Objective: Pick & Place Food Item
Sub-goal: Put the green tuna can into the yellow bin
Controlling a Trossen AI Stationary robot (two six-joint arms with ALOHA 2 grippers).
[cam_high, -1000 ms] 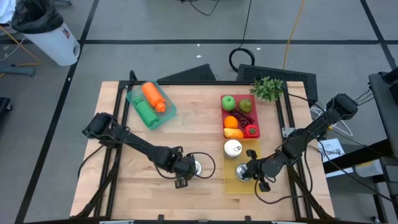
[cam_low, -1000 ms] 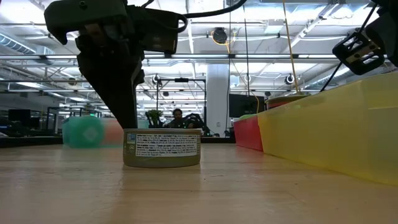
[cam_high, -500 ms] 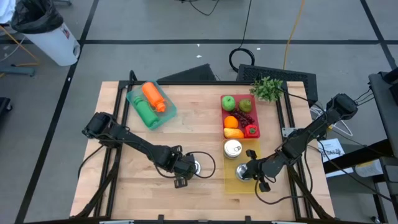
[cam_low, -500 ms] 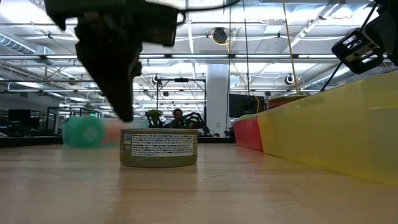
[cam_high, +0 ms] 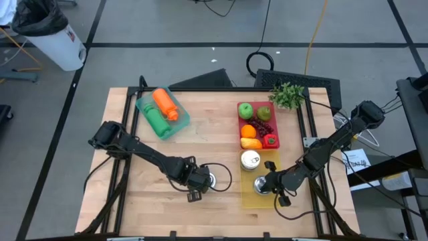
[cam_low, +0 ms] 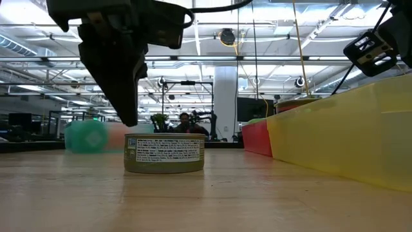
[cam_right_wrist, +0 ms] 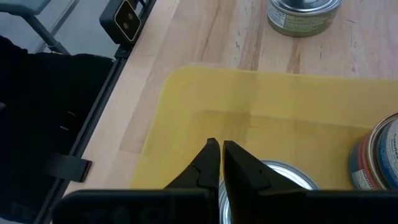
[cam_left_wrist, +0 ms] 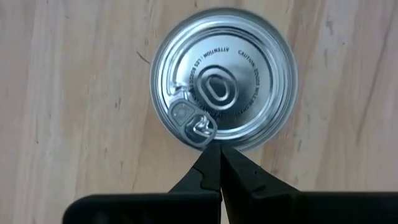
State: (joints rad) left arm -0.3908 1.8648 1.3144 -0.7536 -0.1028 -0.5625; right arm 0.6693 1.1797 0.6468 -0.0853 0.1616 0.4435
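Observation:
A short tin can (cam_low: 165, 153) with a pull-tab lid (cam_left_wrist: 224, 78) stands upright on the wooden table, near its front middle (cam_high: 211, 179). My left gripper (cam_left_wrist: 219, 149) is shut and points steeply down. Its tips hang just above the can's rim beside the pull tab (cam_low: 129, 119), with a small gap showing in the low view. My right gripper (cam_right_wrist: 219, 149) is shut and hangs slanted over the yellow tray (cam_high: 251, 197). It is above a can (cam_right_wrist: 280, 177) that stands in the tray. A second can (cam_high: 250, 159) stands at the tray's far end.
A red tray (cam_high: 275, 137) of fruit lies behind the yellow tray. A green tray (cam_high: 180, 120) with an orange and a green item lies at the far left. A leafy sprig (cam_high: 287, 95) lies at the far right corner. A thin cable loops from my left gripper, above the loose can (cam_high: 227, 175).
My left gripper's shut tips stood on the can's top rim a second ago. They have risen a little off it and tipped to a slant. The can still stands on the table.

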